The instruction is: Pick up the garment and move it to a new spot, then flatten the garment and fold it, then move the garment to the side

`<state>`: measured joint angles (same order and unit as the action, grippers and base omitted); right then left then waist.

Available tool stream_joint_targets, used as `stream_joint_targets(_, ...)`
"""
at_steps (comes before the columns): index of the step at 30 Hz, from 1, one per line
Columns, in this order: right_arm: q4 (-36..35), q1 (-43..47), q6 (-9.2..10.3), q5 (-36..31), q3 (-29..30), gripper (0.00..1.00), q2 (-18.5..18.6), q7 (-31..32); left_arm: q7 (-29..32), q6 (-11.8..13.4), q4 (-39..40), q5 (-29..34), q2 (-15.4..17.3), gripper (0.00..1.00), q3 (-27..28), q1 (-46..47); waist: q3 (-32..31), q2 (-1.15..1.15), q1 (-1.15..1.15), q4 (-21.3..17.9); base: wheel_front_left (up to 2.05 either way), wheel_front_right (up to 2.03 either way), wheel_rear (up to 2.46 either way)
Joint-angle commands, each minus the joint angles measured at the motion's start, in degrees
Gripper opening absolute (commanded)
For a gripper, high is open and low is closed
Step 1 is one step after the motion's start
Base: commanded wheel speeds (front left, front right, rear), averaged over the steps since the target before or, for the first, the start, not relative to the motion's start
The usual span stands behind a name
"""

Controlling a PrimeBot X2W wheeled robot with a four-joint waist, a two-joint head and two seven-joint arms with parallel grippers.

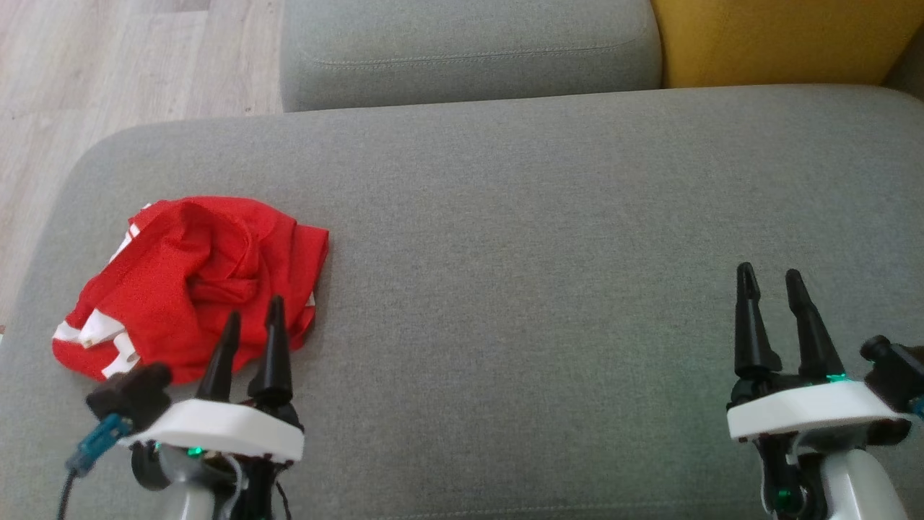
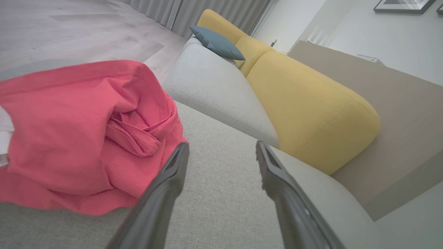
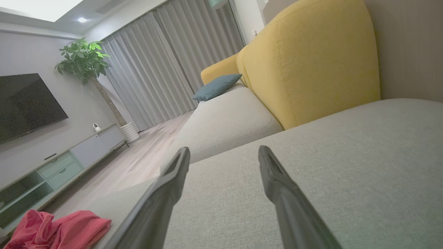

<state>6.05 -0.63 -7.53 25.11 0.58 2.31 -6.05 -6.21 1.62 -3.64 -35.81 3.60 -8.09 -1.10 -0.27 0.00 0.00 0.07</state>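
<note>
The garment (image 1: 195,282) is thin red cloth, finely textured and matt, softly crumpled, with white trim bands. Under it the sofa seat (image 1: 541,238) is grey woven fabric, matt and slightly coarse. The backrest (image 1: 765,36) is mustard-yellow woven cloth with stitched seams. The fingers of the left tool (image 1: 254,307) and the right tool (image 1: 769,271) look like dark matt plastic, their bases smooth white with a faint gloss. The floor (image 1: 108,72) is pale wood plank with a satin finish.
</note>
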Motion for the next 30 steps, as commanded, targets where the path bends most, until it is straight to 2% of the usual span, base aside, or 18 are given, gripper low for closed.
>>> stream_joint_targets(1,-2.78,-2.46,0.03,-2.56,-1.13,1.00,0.38,-0.88,-0.78,0.73,2.73,2.32,1.11,1.00,0.28,1.73,-0.02,0.00,0.00,0.02,0.00,0.00,0.00)
stream_joint_targets(9,-3.65,-2.27,0.03,-8.95,-1.91,1.00,0.41,-2.23,-2.12,3.92,3.75,8.14,2.82,1.00,-2.70,1.99,-0.10,0.00,0.00,0.07,0.00,0.00,0.00)
stream_joint_targets(30,-3.81,-1.76,0.04,-23.75,-3.65,1.00,0.49,-5.61,-5.47,9.24,5.33,22.00,6.83,1.00,-10.24,2.48,0.06,0.00,0.00,0.17,0.00,0.00,0.00)
